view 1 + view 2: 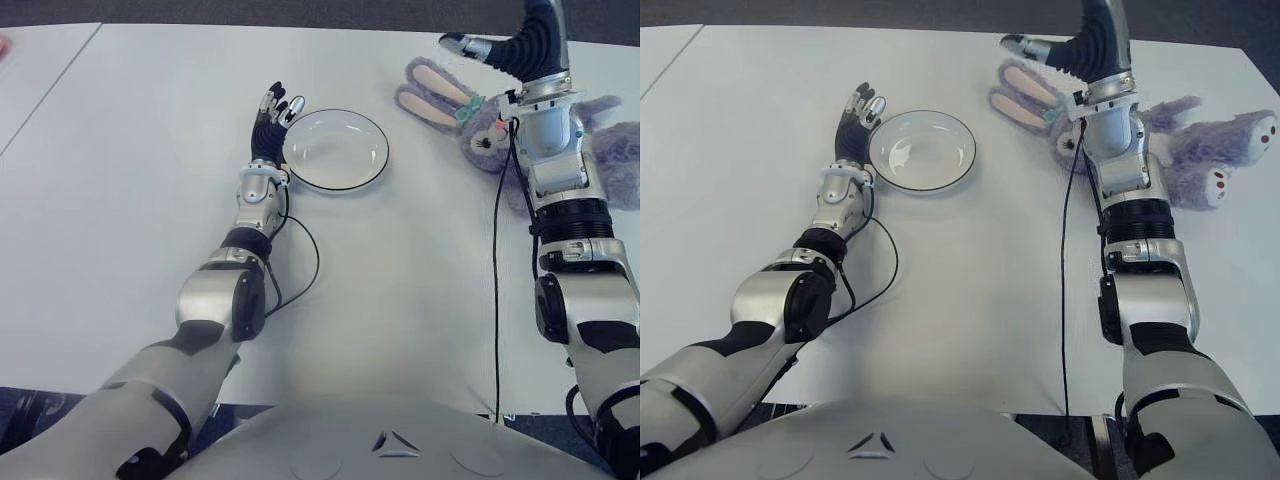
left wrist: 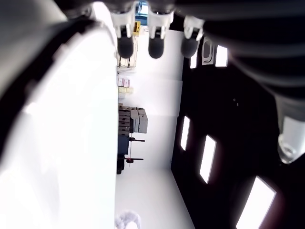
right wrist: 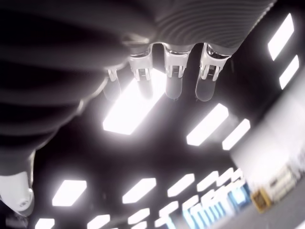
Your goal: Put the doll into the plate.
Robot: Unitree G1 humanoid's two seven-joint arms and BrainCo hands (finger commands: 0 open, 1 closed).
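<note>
The doll (image 1: 1185, 150), a purple plush rabbit with long pink-lined ears (image 1: 432, 88), lies on the white table (image 1: 120, 180) at the back right. My right hand (image 1: 515, 45) is raised above its head with fingers straight and thumb out, holding nothing. My right forearm hides part of the doll's body. The plate (image 1: 335, 150), white with a dark rim and nothing in it, sits left of the doll. My left hand (image 1: 272, 112) shows just beside the plate's left rim, fingers extended and holding nothing.
A black cable (image 1: 496, 300) runs down the table beside my right arm, and another loops by my left forearm (image 1: 305, 270). A seam (image 1: 50, 90) to a neighbouring table crosses the far left. The table's front edge lies close to my body.
</note>
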